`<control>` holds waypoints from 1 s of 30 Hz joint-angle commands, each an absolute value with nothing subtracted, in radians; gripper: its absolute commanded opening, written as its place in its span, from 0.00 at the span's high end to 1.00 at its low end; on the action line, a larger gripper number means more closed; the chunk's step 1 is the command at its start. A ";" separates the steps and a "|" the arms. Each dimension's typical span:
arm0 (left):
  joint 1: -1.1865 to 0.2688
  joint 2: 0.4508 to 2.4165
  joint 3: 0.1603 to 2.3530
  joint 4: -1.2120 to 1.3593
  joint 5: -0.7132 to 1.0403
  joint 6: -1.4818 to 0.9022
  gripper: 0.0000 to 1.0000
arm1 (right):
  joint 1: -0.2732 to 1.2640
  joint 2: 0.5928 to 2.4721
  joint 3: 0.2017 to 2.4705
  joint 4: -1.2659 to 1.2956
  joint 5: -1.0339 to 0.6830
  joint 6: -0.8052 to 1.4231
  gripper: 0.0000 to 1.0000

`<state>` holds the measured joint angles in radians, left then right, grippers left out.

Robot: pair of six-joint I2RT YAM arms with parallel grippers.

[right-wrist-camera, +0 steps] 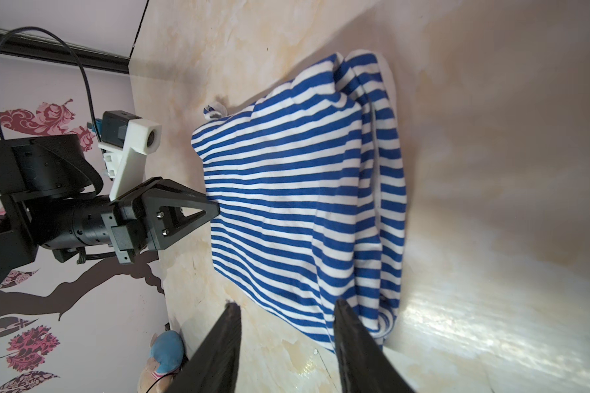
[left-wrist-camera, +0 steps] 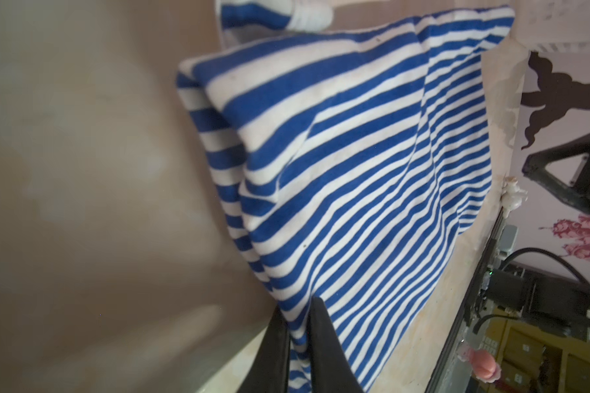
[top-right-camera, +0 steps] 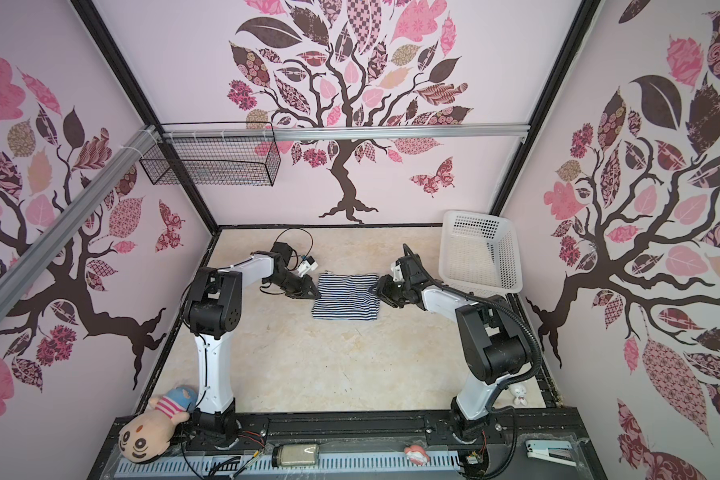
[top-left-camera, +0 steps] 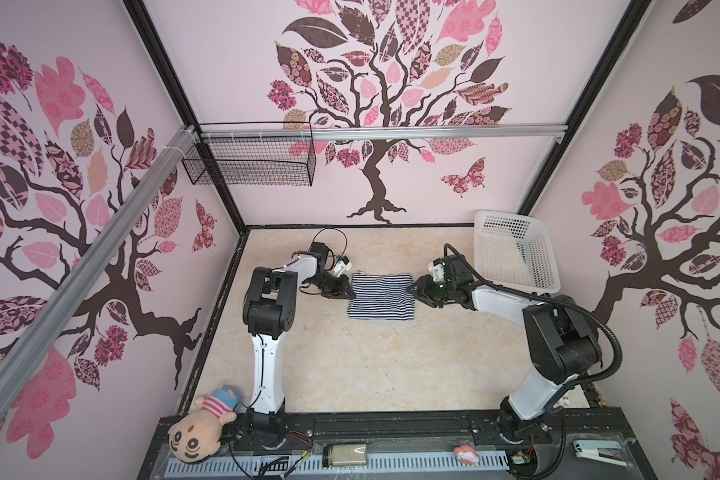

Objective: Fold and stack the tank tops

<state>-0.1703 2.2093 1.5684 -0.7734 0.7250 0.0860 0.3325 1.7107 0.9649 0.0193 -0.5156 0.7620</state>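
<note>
Tank top (top-left-camera: 381,296), navy-and-white striped, already folded into a layered rectangle, is lying toward the back of the table (top-left-camera: 391,374), between both arms; whether the bundle is holding more than one top cannot be told. Left gripper (top-left-camera: 347,292) is pinching the bundle's left edge, fingers (left-wrist-camera: 324,347) clenched on cloth. Right gripper (right-wrist-camera: 286,309) is hovering at the right edge, jaws apart, gripping nothing. Step in hand, by judgement: the left gripper alone is holding the bundle for a shift, and the right jaws are staying open. White basket (top-left-camera: 512,249) is standing just behind the right arm, possibly crowding its swing. Wire basket (top-left-camera: 250,164) and plush doll (top-left-camera: 200,424) are sitting well apart.
</note>
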 commanded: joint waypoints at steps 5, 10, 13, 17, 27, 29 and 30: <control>-0.143 2.234 1.623 -0.803 0.709 0.130 0.99 | 0.336 1.695 0.992 0.002 -0.506 0.758 0.53; -0.094 2.239 1.650 -0.816 0.675 0.143 0.99 | 0.337 1.713 1.000 0.000 -0.505 0.753 0.52; -0.051 2.252 1.685 -0.845 0.666 0.153 0.99 | 0.336 1.741 1.013 -0.003 -0.502 0.750 0.52; 0.008 2.274 1.737 -0.882 0.652 0.168 0.99 | 0.337 1.793 1.047 -0.012 -0.508 0.753 0.53; 0.130 2.360 1.926 -1.008 0.527 0.230 0.98 | 0.346 1.816 1.086 -0.005 -0.520 0.759 0.53; 0.141 2.368 1.963 -1.021 0.488 0.245 0.98 | 0.346 1.818 1.089 -0.006 -0.521 0.756 0.52; 0.145 2.371 1.976 -1.027 0.473 0.253 0.98 | 0.347 1.818 1.089 -0.006 -0.523 0.756 0.53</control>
